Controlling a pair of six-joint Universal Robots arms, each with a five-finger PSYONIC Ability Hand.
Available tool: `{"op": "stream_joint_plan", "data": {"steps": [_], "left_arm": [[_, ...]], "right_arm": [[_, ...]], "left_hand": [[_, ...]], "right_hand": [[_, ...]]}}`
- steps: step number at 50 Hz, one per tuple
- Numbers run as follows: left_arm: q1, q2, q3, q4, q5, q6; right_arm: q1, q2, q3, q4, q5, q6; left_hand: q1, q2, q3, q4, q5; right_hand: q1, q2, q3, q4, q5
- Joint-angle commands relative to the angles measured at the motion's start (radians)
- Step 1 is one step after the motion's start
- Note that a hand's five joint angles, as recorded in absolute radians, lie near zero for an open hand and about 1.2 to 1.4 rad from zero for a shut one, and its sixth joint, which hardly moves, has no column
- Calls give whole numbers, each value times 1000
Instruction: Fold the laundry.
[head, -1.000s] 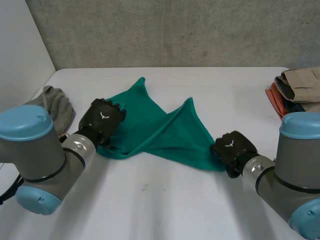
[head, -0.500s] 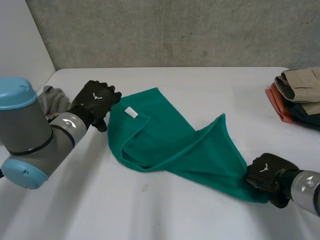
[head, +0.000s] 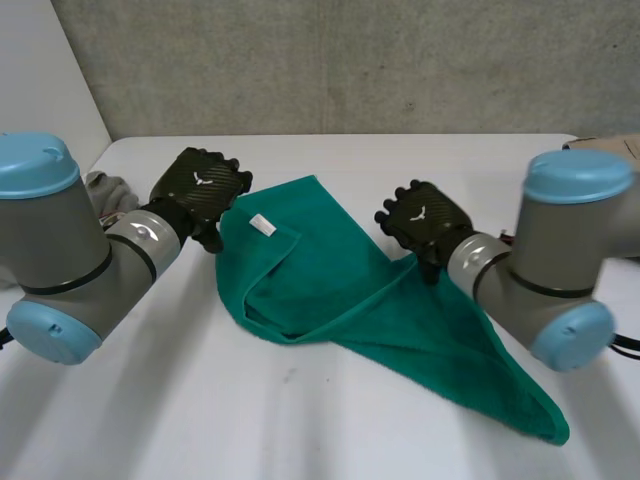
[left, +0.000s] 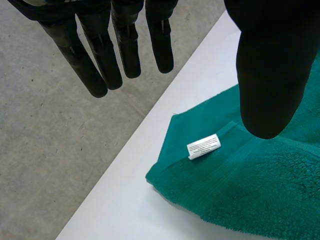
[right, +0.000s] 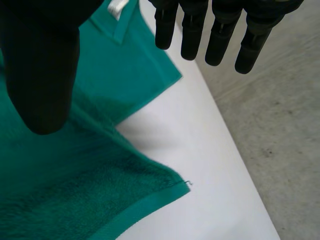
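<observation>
Overhead, a green towel (head: 340, 290) is being seen rumpled on the table (head: 300, 420). At the wrists, the left hand (left: 125, 45) and right hand (right: 40, 65) are being held spread and empty over its corners. A grey cloth (head: 105, 186) is being half-hidden by the left arm (head: 60, 260).

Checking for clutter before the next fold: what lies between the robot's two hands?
In the head view, the far corner of the green terry towel, bearing a white label, lies between the left hand and right hand.
</observation>
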Motion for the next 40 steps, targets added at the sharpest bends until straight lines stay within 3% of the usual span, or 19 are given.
{"op": "stream_joint_plan", "data": {"steps": [1,5,6,7,8,14,21,30,40], "left_arm": [[27,8,-3,1,12,-7],[42,3,6,1,24,-2],[45,3,8,1,25,-2],[50,0,14,1,31,-1],[53,-1,17,0,35,-2],[59,-38,72,-5,59,4],[65,-147,211,-54,84,71],[56,-331,440,-267,120,276],[-2,-477,592,-414,144,373]], "right_arm": [[0,180,-134,-1,13,-63],[7,228,-182,-1,18,-66],[8,229,-188,2,19,-64],[8,226,-192,4,22,-63],[8,220,-192,4,25,-61],[11,116,-156,31,30,-18],[27,-128,-58,76,-8,10],[50,-413,19,142,-107,91],[73,-576,51,211,-142,166]], "left_hand": [[29,34,32,46,49],[11,16,15,28,32],[5,10,9,22,26],[-15,-10,-12,2,5],[-27,-22,-24,-10,-6],[-100,-95,-97,-84,-80],[-279,-274,-276,-262,-259],[-292,-287,-289,-275,-271],[-292,-287,-289,-275,-271]], "right_hand": [[210,213,197,204,185],[439,442,425,432,414],[564,567,551,558,539],[938,941,924,931,913],[1046,1050,1033,1040,1021],[1048,1051,1034,1041,1022],[1048,1051,1034,1041,1022],[1048,1051,1034,1041,1022],[1048,1051,1034,1041,1022]]}}
